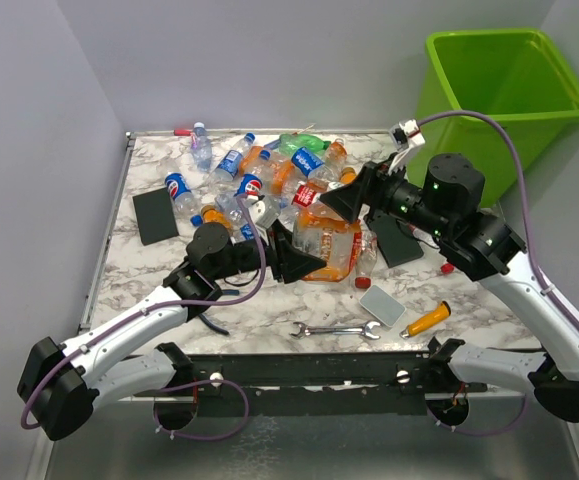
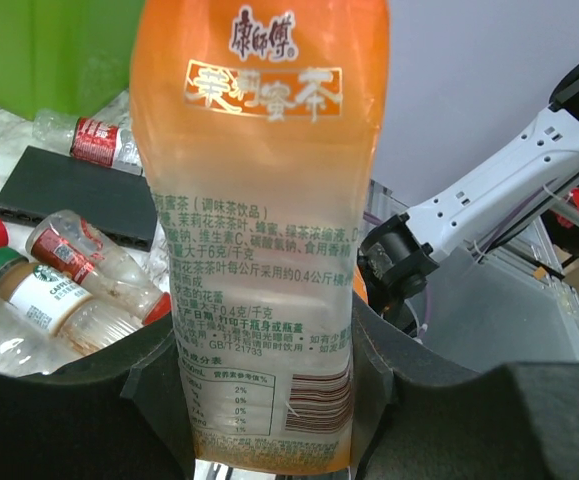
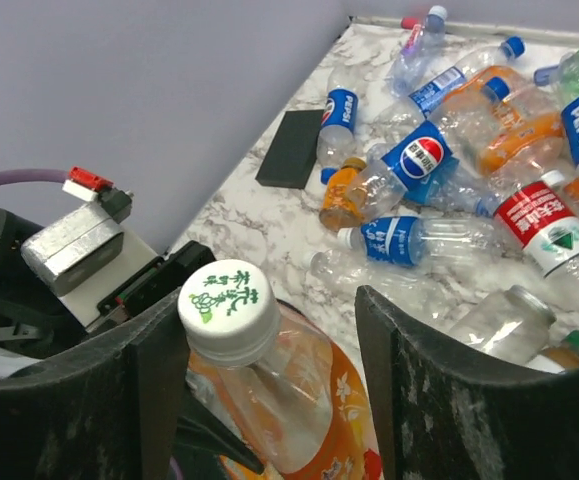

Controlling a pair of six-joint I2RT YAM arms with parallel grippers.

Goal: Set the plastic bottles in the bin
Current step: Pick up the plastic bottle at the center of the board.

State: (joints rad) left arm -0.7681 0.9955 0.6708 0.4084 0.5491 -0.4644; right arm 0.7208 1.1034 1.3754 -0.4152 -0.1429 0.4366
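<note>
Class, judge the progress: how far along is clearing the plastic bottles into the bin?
Done: nothing visible inside the bin. In hand: the left gripper clamps an orange bottle; the right gripper brackets its cap, open. Left: the other bottles on the table.

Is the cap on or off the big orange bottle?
On: a white cap sits on the neck of the orange bottle, seen from the right wrist, between the open jaws of the right gripper.

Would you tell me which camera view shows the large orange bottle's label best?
The left wrist view: the orange bottle fills the frame with its label text legible, gripped in the left hand. The right wrist view shows its white cap, neck, shoulder and only part of the label; the top view shows it small and partly hidden.
</note>
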